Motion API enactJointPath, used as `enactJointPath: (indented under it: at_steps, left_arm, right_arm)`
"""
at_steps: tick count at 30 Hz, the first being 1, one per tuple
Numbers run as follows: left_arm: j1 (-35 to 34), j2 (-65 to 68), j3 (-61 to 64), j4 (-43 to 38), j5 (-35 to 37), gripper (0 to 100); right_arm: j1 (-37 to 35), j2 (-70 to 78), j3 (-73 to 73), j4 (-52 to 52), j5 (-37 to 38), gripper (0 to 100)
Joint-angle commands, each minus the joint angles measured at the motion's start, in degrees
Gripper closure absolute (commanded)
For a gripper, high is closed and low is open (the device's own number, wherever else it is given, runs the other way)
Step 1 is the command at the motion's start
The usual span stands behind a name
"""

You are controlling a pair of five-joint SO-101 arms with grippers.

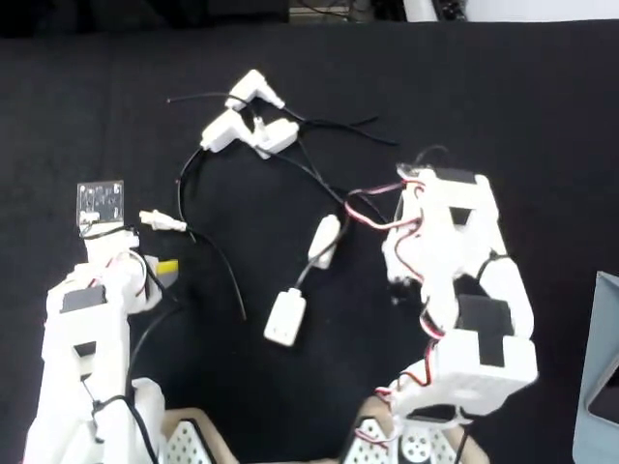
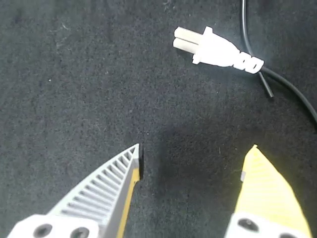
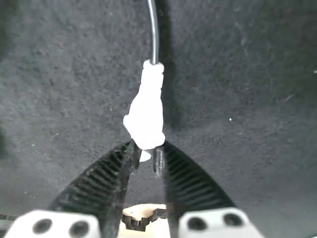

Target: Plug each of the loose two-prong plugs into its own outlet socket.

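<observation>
A white two-prong plug (image 2: 213, 49) lies flat on the black cloth, a short way beyond my left gripper (image 2: 196, 148). That gripper is open and holds nothing between its grey and yellow fingers. The same plug (image 1: 160, 220) lies just right of the left arm (image 1: 92, 309). My right gripper (image 3: 147, 151) is shut on the end of another white plug (image 3: 146, 111), whose black cord runs away from it. Several white outlet sockets (image 1: 242, 121) lie clustered at the back. Two more white pieces (image 1: 326, 240) (image 1: 285, 317) lie mid-table on cords.
Black cords (image 1: 208, 246) loop across the middle of the cloth between the two arms. The right arm (image 1: 464, 280) stands over the right half of the table. A grey box (image 1: 600, 367) sits at the right edge.
</observation>
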Motion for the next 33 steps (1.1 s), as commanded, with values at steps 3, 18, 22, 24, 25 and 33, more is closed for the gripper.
enactJointPath:
  at_steps: [3,18,22,24,25,33]
  left_arm:
    - [0.0,-1.1,-0.5,-1.1,0.1,68]
    - [0.0,-1.1,-0.5,-1.1,0.1,68]
    - [0.0,-1.1,-0.5,-1.1,0.1,68]
    - [0.0,-1.1,-0.5,-1.1,0.1,68]
    - [0.0,-1.1,-0.5,-1.1,0.1,68]
    - [-0.1,-1.1,-0.5,-1.1,0.1,68]
  right_arm:
    - [0.3,-0.2,-3.1,-0.1,-0.9,94.9]
    - [0.2,0.8,-14.0,10.3,-11.0,79.3]
    - [-0.8,4.8,-14.9,9.6,-11.2,81.2]
    - [-1.6,7.3,-15.6,9.4,-11.2,81.1]
    - [-1.9,8.6,-16.3,9.4,-11.2,81.1]
    - [-2.1,14.7,-21.4,9.7,-13.8,81.1]
